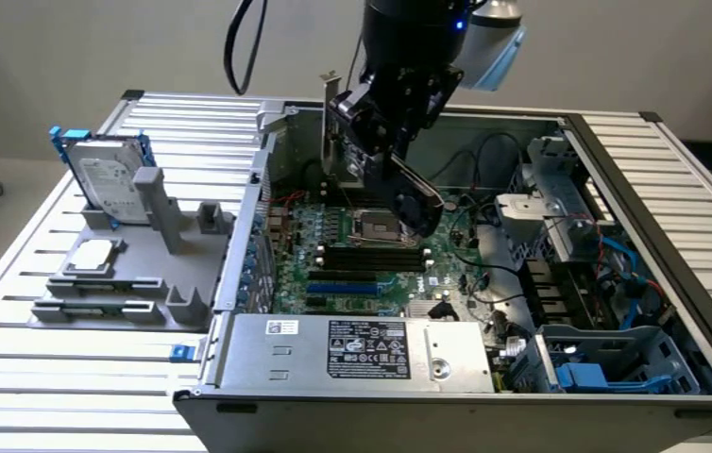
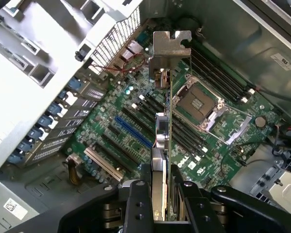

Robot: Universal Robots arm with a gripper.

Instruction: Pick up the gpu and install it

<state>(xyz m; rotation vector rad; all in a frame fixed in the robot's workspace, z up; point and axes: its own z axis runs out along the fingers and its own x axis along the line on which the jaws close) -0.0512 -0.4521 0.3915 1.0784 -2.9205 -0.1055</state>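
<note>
The gpu [image 1: 397, 193], a green card with a black shroud and a silver end bracket [image 1: 330, 118], hangs tilted above the motherboard [image 1: 330, 269] inside the open computer case [image 1: 658, 274]. My gripper [image 1: 381, 127] is shut on its upper part. In the wrist view the gpu [image 2: 168, 121] appears edge-on, bracket [image 2: 170, 48] farthest from the camera, clamped between my black fingers [image 2: 136, 206] of the gripper [image 2: 162, 211]. It hovers over the black and blue expansion slots [image 2: 133, 131], beside the CPU socket [image 2: 199, 104], touching none of them.
A silver hard drive in a blue frame [image 1: 110, 184] stands on a grey fixture [image 1: 117, 274] at the exterior view's left. The power supply [image 1: 356, 349] fills the case's near side. A drive cage with cables [image 1: 564, 222] sits at the right.
</note>
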